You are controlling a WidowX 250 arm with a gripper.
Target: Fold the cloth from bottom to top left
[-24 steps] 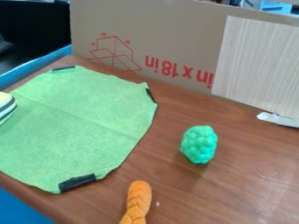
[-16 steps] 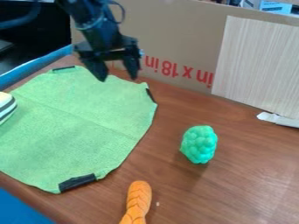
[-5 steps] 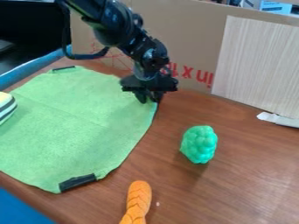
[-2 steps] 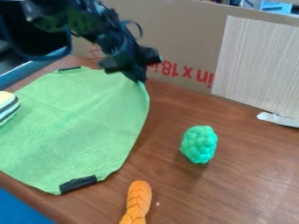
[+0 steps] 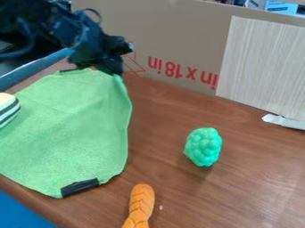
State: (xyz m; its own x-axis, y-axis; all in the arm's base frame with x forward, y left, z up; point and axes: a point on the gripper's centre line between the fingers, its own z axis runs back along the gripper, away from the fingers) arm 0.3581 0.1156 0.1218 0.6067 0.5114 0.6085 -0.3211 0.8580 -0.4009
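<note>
The green cloth (image 5: 68,129) lies along the left side of the tabletop (image 5: 247,178), its long axis running from the far-left corner down to the near-left edge. From the gripper (image 5: 113,71) nearly all of it stretches nearer the camera and to the left, so the coming move turns on that: the raised right-hand corner sits directly at the fingertips, while the body of the cloth falls away below it. The lone arm (image 5: 80,31) comes in over the far-left corner, already on the side a top-left fold would want.

The gripper looks closed, pinching that corner a little above the tabletop – the right side of the cloth hangs from it in a steep crease. The lower black patch (image 5: 79,186) lies flat by the near-left edge (odd, given that the task speaks of folding from the bottom). The fold is only begun, I judge; the corner probably needs to go over leftward and down, and a slack grip could let it slip.

A striped thing (image 5: 8,109) sits at the cloth's left side and might snag it. Farther out, well apart from the cloth, is a bumpy green toy (image 5: 204,147); an orange toy (image 5: 140,205) lies toward the near edge – nearer the black patch. Cardboard (image 5: 173,40) stands along the far edge, a pale board (image 5: 262,67) against it.
</note>
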